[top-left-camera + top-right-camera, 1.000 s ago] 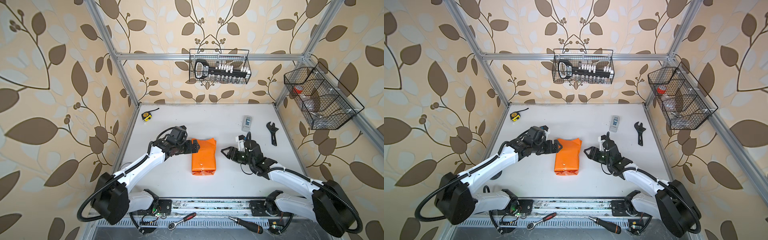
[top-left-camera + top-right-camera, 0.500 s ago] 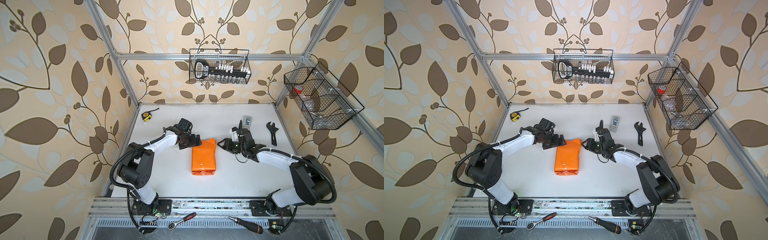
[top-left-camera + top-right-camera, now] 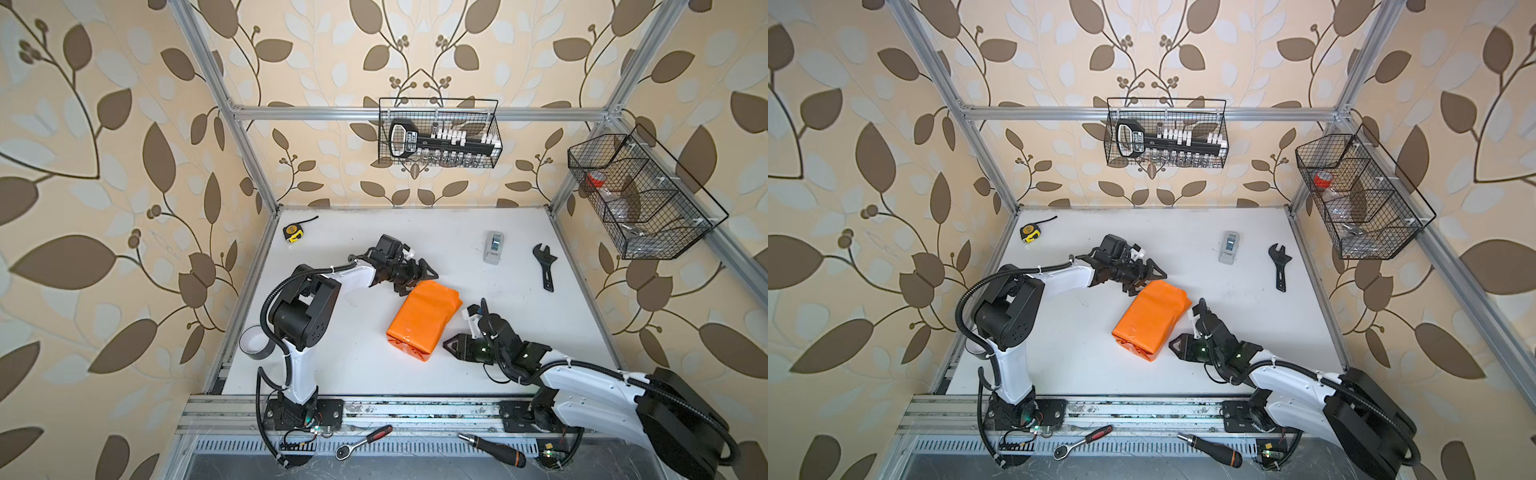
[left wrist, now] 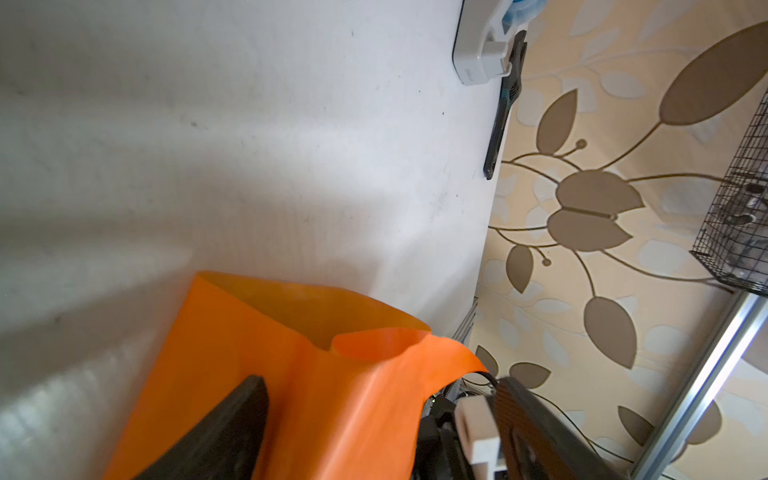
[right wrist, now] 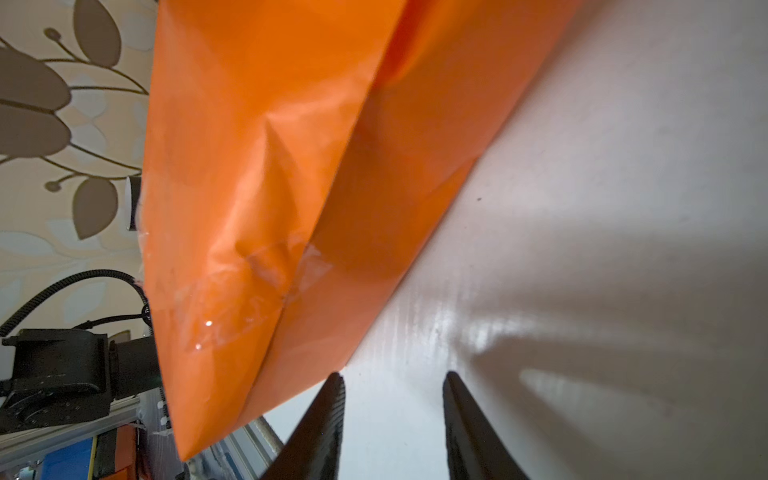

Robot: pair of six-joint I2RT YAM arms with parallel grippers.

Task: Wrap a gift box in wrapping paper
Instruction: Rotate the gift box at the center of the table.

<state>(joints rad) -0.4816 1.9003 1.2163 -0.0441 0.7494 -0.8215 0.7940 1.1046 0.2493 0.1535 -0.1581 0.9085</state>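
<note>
Since one second ago, the parcel of creased orange wrapping paper (image 3: 424,322) has turned to lie diagonally on the white table (image 3: 353,232). The right gripper (image 3: 455,345) has come to its near end. The small matte black gift box is not visible; I judge it is inside the paper.

The left gripper (image 3: 417,281) stands wide at the far end. The right one has a narrower gap, with only table between the jaws.

The far end is not closed, so a pull on its loose flap may tear it or let the box slide out. A push from the right may turn the parcel again.

Only the left wrist view shows that the paper gapes open there. Only the right wrist view shows the clear tape (image 5: 249,299) on the near fold.
</note>
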